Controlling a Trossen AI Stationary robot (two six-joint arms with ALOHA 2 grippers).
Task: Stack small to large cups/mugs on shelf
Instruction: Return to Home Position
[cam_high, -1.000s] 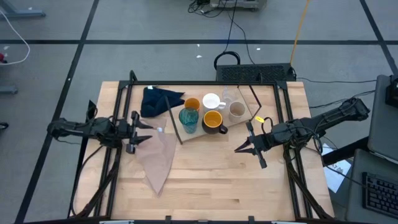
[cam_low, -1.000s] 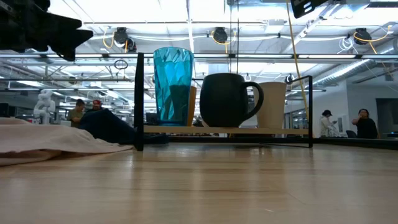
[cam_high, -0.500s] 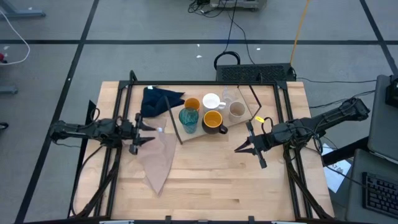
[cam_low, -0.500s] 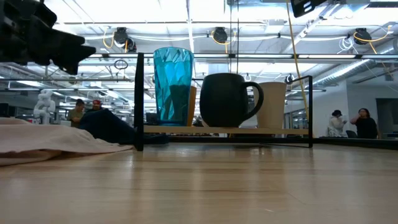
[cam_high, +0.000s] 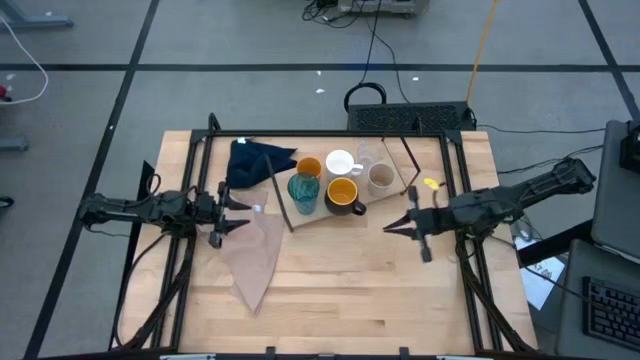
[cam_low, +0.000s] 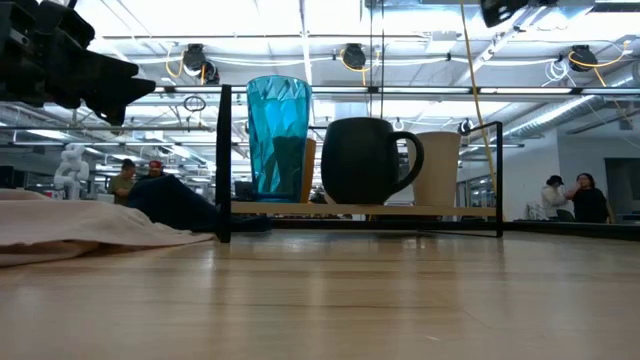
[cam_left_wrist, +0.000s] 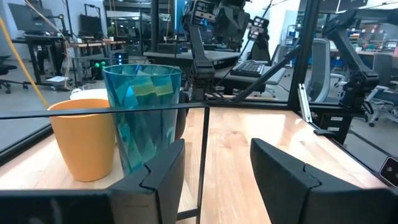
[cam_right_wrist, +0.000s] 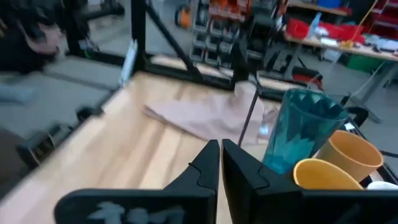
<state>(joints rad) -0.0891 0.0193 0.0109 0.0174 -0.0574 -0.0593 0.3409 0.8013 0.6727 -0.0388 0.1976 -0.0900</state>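
My left pincer (cam_left_wrist: 217, 147) hangs above the table (cam_high: 340, 300), about half open, with nothing between its fingers (cam_left_wrist: 163, 169). Just below it lies the pinkish cloth (cam_high: 255, 250). Straight ahead stands a thin black rod of the shelf (cam_low: 360, 209), and right behind that rod is the teal tumbler (cam_left_wrist: 143, 115), upright on the board. The small orange cup (cam_left_wrist: 84, 140) is tucked close beside the tumbler, on the far side from the table's middle.

Further along the shelf, away from this pincer, the dark mug (cam_high: 343, 194) shows its orange inside next to the tumbler. The white mug (cam_high: 340, 162) stands behind the dark mug. Past those come the grey-beige cup (cam_high: 380, 178) and the clear cup (cam_high: 366, 154) at the shelf's far end. All six are on the board, upright.

Off to one side of my left pincer, toward the back edge, the dark blue cloth (cam_high: 255, 160) lies bunched against the shelf's end.

Across the table my right pincer (cam_high: 390, 227) hovers off the shelf's other end, pointing back at the cups. It is pressed together with only a thin slit showing, and it grips nothing.

People (cam_low: 575, 195) stand in the room beyond.
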